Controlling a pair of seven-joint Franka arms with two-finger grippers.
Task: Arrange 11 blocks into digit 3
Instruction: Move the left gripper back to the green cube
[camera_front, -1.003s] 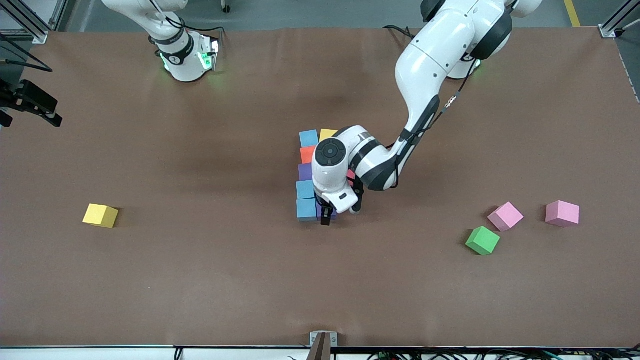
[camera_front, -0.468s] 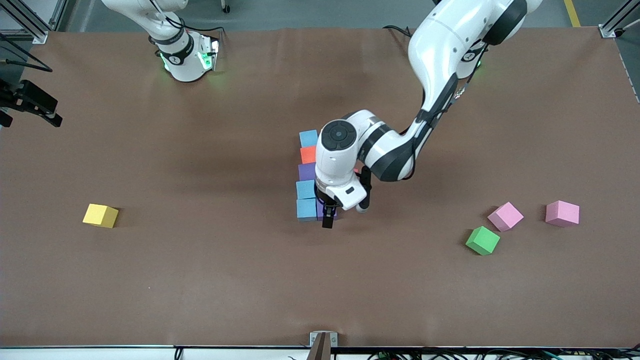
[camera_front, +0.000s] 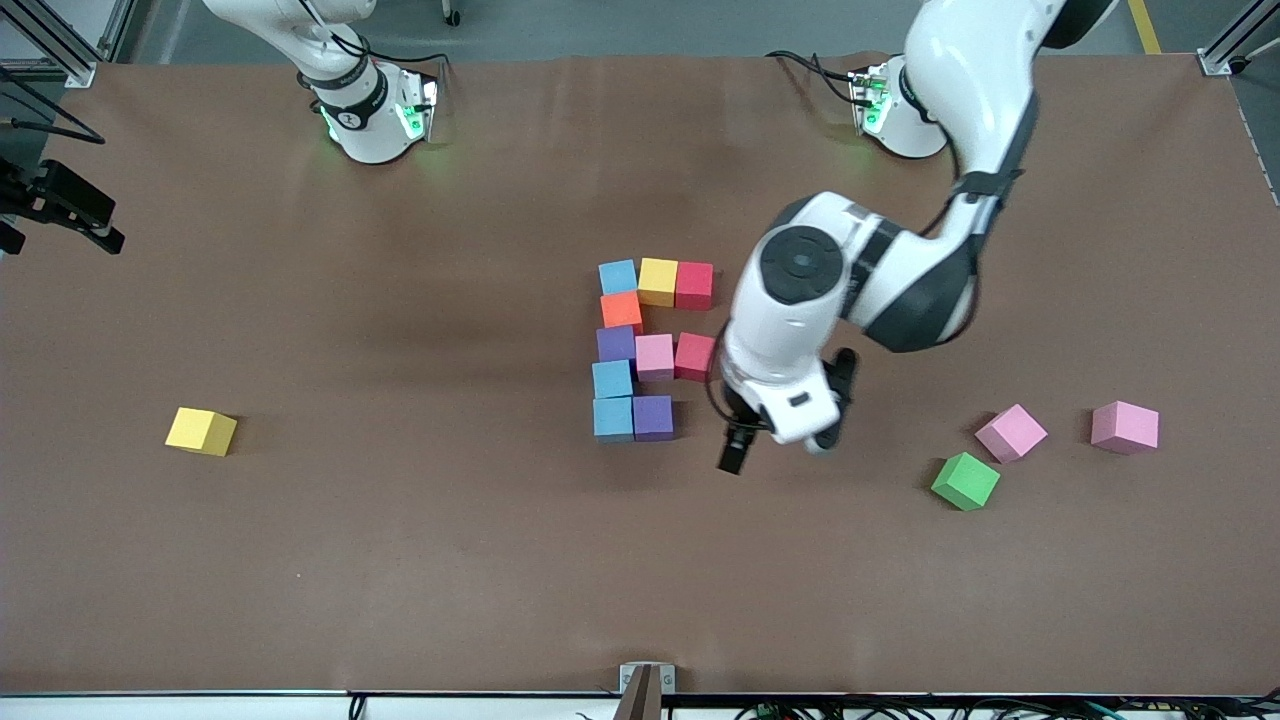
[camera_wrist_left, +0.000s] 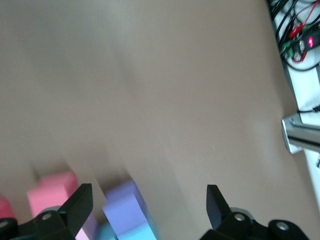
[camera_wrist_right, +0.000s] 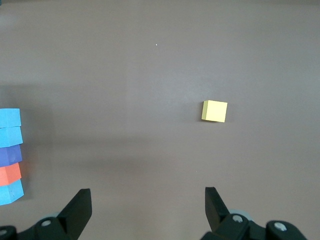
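Ten blocks (camera_front: 654, 357) in an unfinished digit 3 (camera_front: 620, 345)

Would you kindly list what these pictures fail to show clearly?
- Right pincer: partly outside the front view; only its open fingertips show in the right wrist view.
- Left pincer: front view, mostly hidden under its own wrist.
- Purple block: left wrist view, motion-blurred.

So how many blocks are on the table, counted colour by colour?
blue: 3
pink: 3
red: 2
purple: 2
yellow: 2
orange: 1
green: 1
Total: 14
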